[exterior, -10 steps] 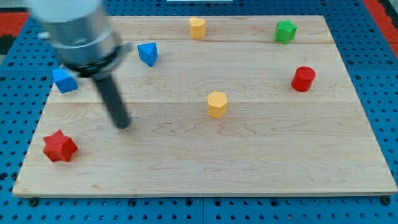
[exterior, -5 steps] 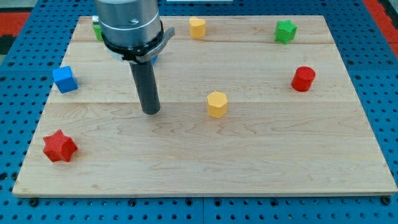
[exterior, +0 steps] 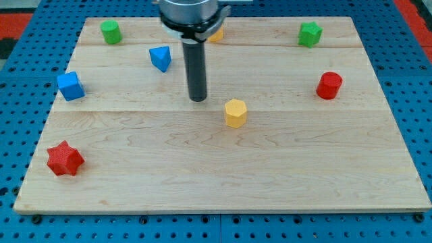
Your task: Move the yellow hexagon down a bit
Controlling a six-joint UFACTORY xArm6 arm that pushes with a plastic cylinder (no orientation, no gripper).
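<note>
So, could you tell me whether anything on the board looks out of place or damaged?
Nothing stands out. The blocks sit flat and apart on the wooden board, undamaged. My tip is just up-left of the yellow hexagon, not touching it.

A single camera looks down at a steep angle from beyond the wooden board's (exterior: 223,182) bottom edge, near enough to frame all four corners

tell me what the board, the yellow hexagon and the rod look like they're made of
The board looks like pale wood, matte, with visible grain and plank seams. The yellow hexagon looks like moulded or printed plastic: uniform colour, dull faces; which one I can't tell. The rod, ending at my tip up-left of the hexagon, looks like dark matte metal or plastic.
</note>
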